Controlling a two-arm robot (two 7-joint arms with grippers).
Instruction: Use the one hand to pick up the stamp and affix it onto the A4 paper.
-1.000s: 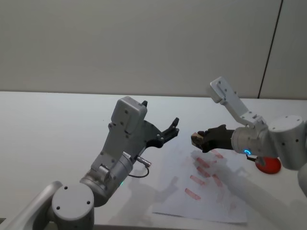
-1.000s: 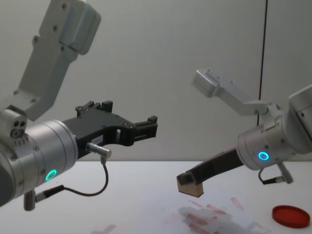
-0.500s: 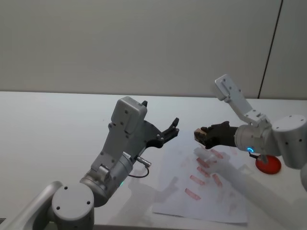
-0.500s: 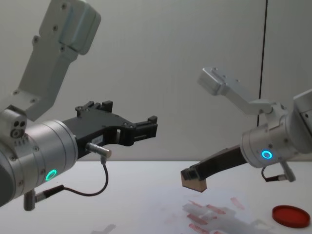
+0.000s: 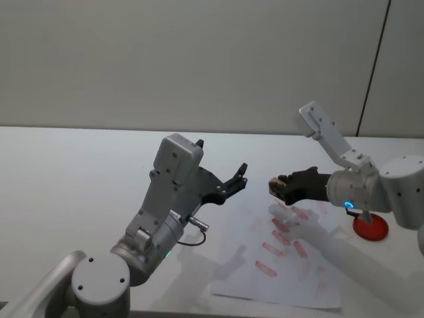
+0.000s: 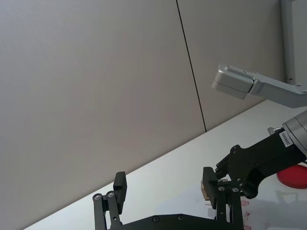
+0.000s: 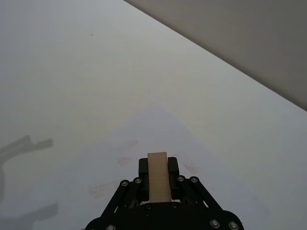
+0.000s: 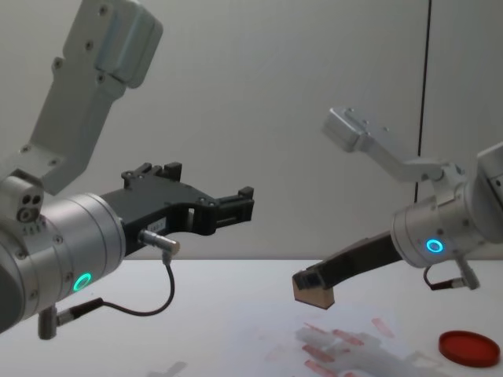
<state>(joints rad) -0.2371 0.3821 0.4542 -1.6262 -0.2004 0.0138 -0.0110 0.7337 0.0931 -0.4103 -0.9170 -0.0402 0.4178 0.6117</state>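
- Right black two-fingered gripper (image 5: 278, 188) pinches small light-tan wooden stamp block (image 8: 312, 292), held just above white A4 paper sheet (image 5: 291, 281) with red marks; looks poised for pressing down.
- Left gripper (image 5: 236, 180) spread, parked raised beside the sheet.

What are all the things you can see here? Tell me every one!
stamp: one, light tan wood, held above the paper
A4 paper: one, white, flat on the table in front of the robot
stamp marks: several, red, on the paper
ink pad: one, red, round, on the table right of the paper
table: one, white
wall: grey, behind the table
left gripper: one, black, open, raised over the table
right gripper: one, black, shut on the stamp
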